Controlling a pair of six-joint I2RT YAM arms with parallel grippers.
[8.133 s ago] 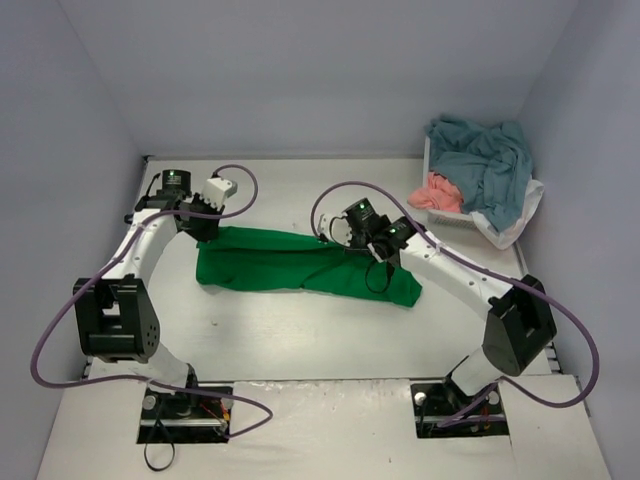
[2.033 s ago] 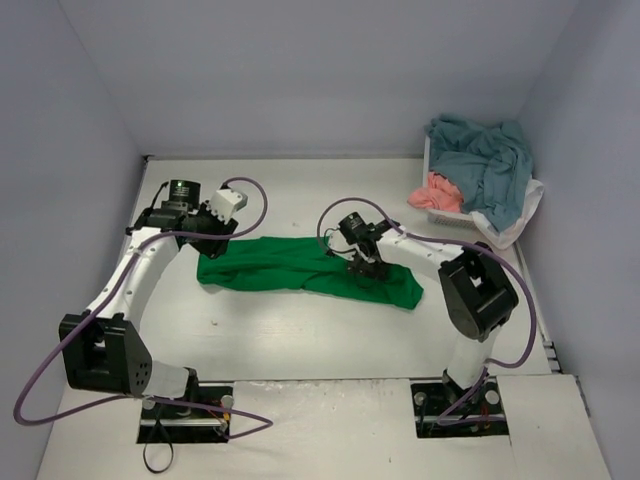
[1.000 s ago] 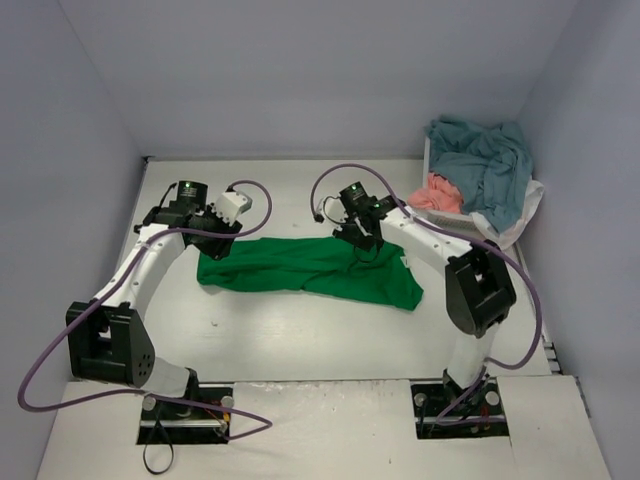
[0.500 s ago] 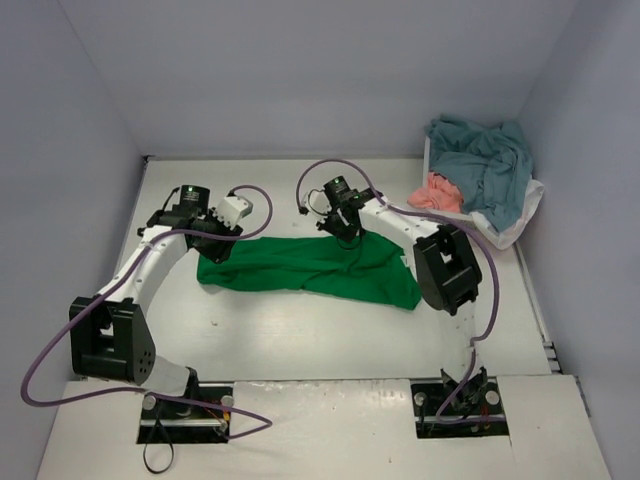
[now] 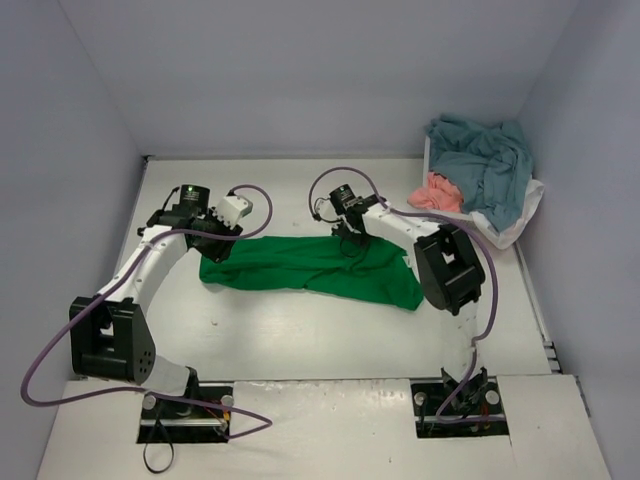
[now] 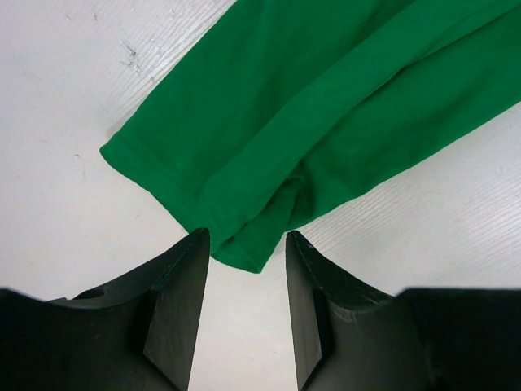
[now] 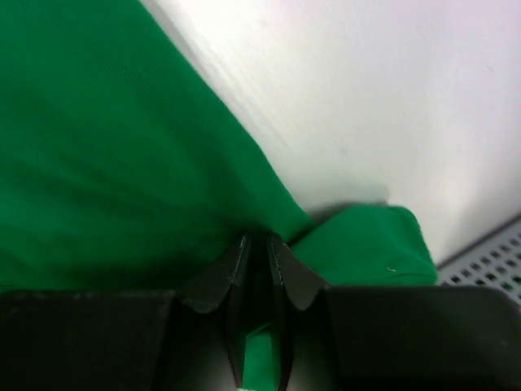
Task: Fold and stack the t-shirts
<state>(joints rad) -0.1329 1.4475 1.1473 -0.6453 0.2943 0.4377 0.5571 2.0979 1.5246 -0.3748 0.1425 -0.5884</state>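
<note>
Left of the basket (image 5: 447, 218), the table (image 5: 300, 345) carries one green t-shirt (image 5: 300, 265) in a rumpled long band, barely folded. Teal and pink t-shirts (image 5: 480, 165) sit heaped in the basket, and nothing looks stacked yet. The right tool (image 7: 258, 240) pinches the green one's basket-side edge, while the left tool (image 6: 244, 236) gapes astride the corner farthest from the basket.

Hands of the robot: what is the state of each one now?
Left hand: open, astride a corner of the bright green cloth t-shirt.
Right hand: closed on that t-shirt.
</note>
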